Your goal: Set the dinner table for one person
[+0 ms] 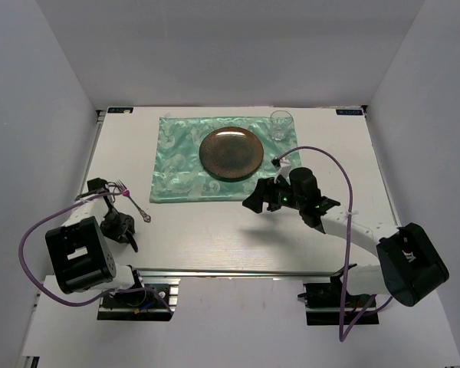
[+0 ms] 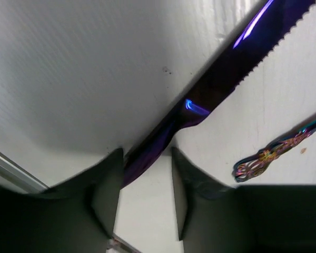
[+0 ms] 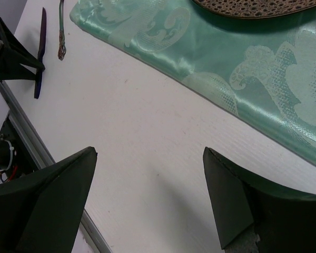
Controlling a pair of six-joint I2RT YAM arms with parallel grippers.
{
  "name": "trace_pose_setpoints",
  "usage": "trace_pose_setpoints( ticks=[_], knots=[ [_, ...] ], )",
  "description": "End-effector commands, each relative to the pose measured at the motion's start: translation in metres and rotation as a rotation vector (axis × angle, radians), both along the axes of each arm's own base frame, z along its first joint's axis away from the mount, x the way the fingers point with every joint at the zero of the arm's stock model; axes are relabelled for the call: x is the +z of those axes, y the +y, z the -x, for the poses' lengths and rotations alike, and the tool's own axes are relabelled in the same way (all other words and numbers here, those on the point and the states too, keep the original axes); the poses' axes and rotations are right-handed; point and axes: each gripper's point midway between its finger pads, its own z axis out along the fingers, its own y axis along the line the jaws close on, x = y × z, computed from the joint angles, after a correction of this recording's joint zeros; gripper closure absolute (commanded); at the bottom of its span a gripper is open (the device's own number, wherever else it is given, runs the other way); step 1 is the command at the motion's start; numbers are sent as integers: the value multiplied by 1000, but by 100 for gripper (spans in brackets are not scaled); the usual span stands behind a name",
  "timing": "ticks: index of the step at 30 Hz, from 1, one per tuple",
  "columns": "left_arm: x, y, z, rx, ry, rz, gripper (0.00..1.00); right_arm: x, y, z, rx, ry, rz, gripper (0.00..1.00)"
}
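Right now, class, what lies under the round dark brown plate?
Under the round brown plate lies a shiny green patterned cloth, spread on the flat white tabletop. The cloth part beneath it is covered.

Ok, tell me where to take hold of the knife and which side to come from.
I'd grip the knife at its narrow handle, coming straight down with jaws across its width. It lies flat on the dinner table, so only its thin edges offer purchase; the blade is wider and serrated. The left end effector straddles that handle, clear of the fork.
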Motion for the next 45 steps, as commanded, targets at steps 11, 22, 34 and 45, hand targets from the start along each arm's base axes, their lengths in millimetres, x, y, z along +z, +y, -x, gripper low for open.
trace_pose_setpoints(
  ticks=[11, 22, 34, 45],
  knots=[
    [-37, -3, 13, 5, 19, 4, 100, 24, -4, -2, -16, -72, -63, 14],
    [35, 5, -31, -72, -271, -79, 100, 27, -7, -3, -36, -66, -78, 14],
    [122, -5, -75, -286, -523, -81, 100, 46, -22, -16, -161, -65, -33, 13],
    [172, -140, -201, -538, -703, 173, 100, 123, -91, -48, -477, -170, 147, 11]
  ],
)
